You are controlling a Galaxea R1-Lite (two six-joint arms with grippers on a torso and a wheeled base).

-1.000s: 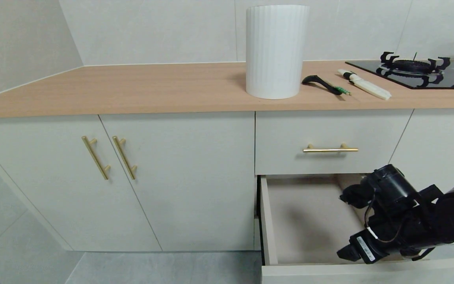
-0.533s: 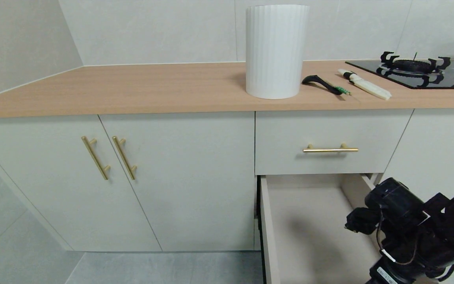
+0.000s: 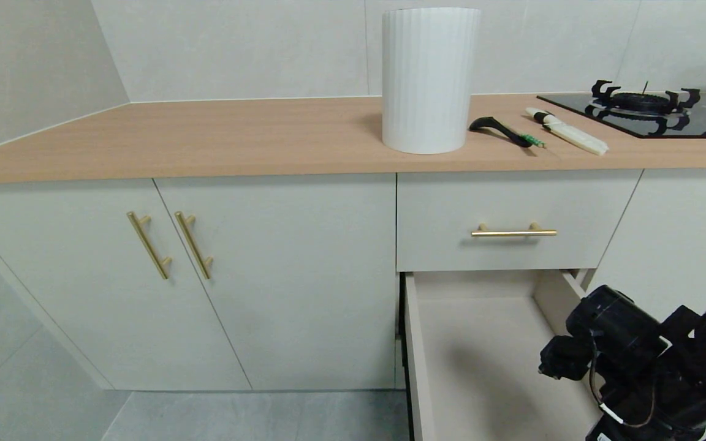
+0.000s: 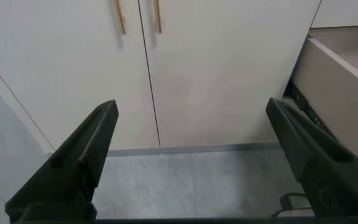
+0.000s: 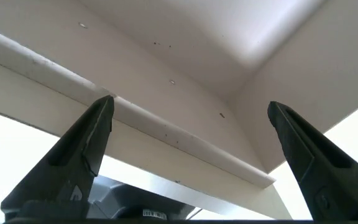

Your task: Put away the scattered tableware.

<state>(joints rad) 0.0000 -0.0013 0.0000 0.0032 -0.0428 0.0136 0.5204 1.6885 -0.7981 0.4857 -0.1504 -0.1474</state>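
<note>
On the wooden countertop (image 3: 206,138) lie a black-handled utensil with a green tip (image 3: 500,130) and a long white utensil (image 3: 567,136), to the right of a tall white ribbed container (image 3: 428,79). Below them the lower drawer (image 3: 417,355) stands pulled out, with nothing visible inside. My right arm (image 3: 629,361) is low at the drawer's front right corner. My right gripper (image 5: 190,106) is open, with the drawer's top edge (image 5: 166,134) running between its fingers. My left gripper (image 4: 191,106) is open, holds nothing, and faces the cabinet doors (image 4: 216,68) and the floor.
A black gas hob (image 3: 647,110) sits at the counter's far right. The upper drawer (image 3: 514,232) is closed. Two cabinet doors with gold handles (image 3: 148,244) are closed to the left. The open drawer's side (image 4: 340,74) juts out beside my left gripper.
The lower drawer has slid farther out, its front panel now below the head view's edge. My right arm has moved back with it.
</note>
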